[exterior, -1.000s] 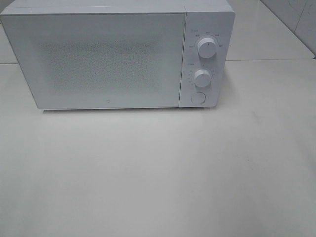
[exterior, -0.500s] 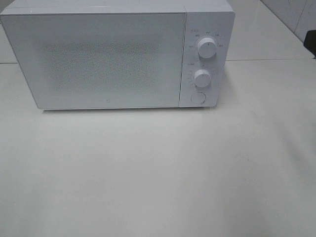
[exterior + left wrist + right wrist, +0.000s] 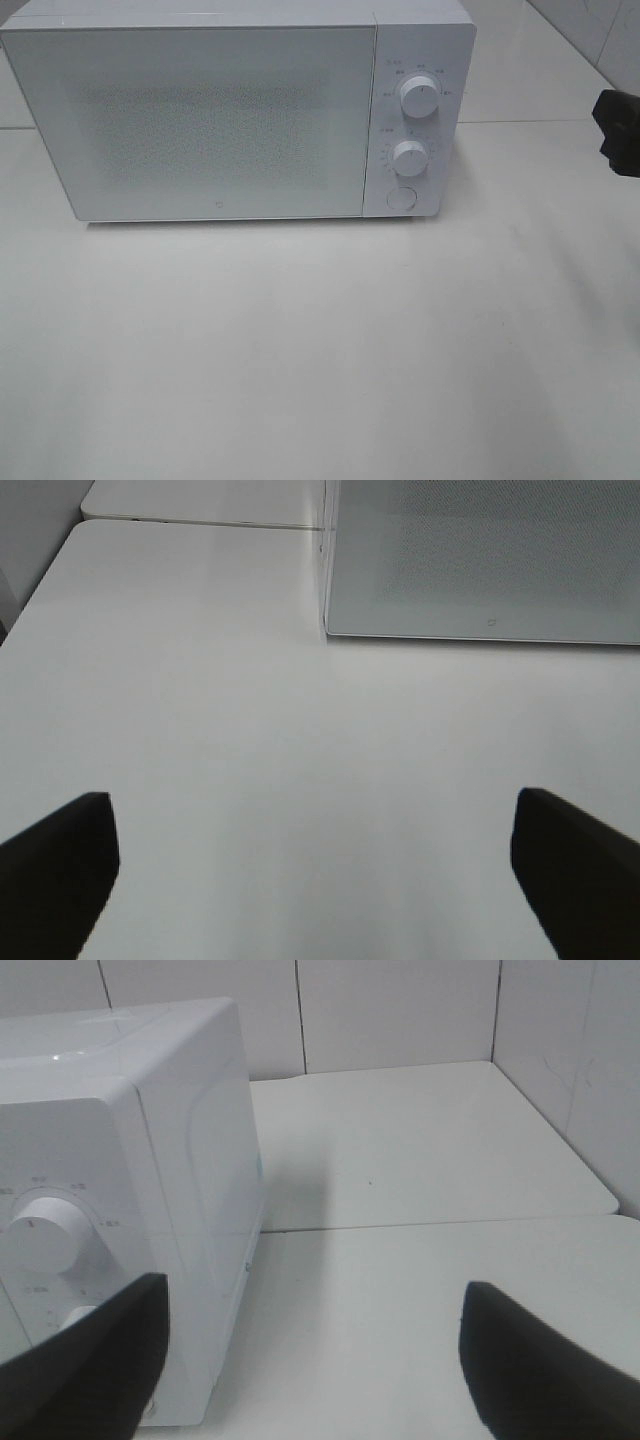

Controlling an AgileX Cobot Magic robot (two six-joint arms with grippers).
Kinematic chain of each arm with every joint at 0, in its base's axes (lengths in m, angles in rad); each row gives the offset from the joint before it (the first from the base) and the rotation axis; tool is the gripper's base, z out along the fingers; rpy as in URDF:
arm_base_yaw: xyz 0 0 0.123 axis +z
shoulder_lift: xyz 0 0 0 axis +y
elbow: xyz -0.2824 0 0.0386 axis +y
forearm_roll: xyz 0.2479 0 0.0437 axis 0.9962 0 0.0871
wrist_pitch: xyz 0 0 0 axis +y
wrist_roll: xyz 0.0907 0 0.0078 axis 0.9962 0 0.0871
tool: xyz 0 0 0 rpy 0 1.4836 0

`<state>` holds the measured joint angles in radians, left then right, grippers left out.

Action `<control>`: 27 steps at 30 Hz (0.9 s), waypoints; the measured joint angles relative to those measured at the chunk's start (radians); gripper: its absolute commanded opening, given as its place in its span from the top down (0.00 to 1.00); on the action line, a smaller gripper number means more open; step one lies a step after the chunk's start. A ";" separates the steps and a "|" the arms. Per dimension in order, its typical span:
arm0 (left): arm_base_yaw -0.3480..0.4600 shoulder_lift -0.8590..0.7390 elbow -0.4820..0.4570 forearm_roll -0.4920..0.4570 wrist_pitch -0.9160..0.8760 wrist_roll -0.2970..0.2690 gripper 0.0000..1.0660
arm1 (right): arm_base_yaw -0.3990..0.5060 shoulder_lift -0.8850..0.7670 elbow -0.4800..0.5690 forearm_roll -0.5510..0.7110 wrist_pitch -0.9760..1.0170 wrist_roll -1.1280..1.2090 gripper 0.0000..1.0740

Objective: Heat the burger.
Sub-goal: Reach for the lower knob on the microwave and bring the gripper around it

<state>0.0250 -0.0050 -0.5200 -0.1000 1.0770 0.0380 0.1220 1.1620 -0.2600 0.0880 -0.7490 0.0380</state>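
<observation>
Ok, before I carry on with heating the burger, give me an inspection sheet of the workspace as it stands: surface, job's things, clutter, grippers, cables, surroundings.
Surface: white table, bare in front of the microwave.
Job's things: burger not seen in any view; microwave door shut, inside not visible through it; upper knob, lower knob and round button on the right panel.
Clutter: nothing seen.
Grippers: left gripper open, empty, over the table, facing the microwave's front left corner; right gripper open, empty, off the microwave's control side, not touching it.
Cables: nothing seen.
Surroundings: white tiled wall behind the table.
</observation>
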 measured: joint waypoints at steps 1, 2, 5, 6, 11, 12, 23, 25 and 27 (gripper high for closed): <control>0.000 0.000 0.000 0.000 0.000 0.000 0.06 | 0.010 0.014 0.003 0.020 -0.015 -0.010 0.30; 0.000 0.000 0.000 0.000 0.000 0.000 0.06 | 0.051 0.046 0.003 0.073 -0.044 -0.049 0.30; 0.000 0.000 0.000 0.000 0.000 0.000 0.06 | 0.127 0.092 0.003 0.152 -0.086 -0.133 0.30; 0.000 0.000 0.000 0.000 0.000 0.000 0.06 | 0.127 0.092 0.003 0.152 -0.086 -0.133 0.30; 0.000 0.000 0.000 0.000 0.000 0.000 0.06 | 0.297 0.203 0.002 0.356 -0.208 -0.296 0.30; 0.000 0.000 0.000 0.000 0.000 0.000 0.06 | 0.297 0.203 0.002 0.356 -0.208 -0.296 0.30; 0.000 0.000 0.000 0.000 0.000 0.000 0.06 | 0.545 0.357 -0.004 0.596 -0.433 -0.360 0.30; 0.000 0.000 0.000 0.000 0.000 0.000 0.06 | 0.577 0.373 -0.016 0.639 -0.440 -0.366 0.30; 0.000 0.000 0.000 0.000 0.000 0.000 0.06 | 0.615 0.399 -0.045 0.688 -0.446 -0.385 0.30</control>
<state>0.0250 -0.0050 -0.5200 -0.1000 1.0770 0.0380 0.7370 1.5610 -0.3050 0.7760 -1.1950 -0.3470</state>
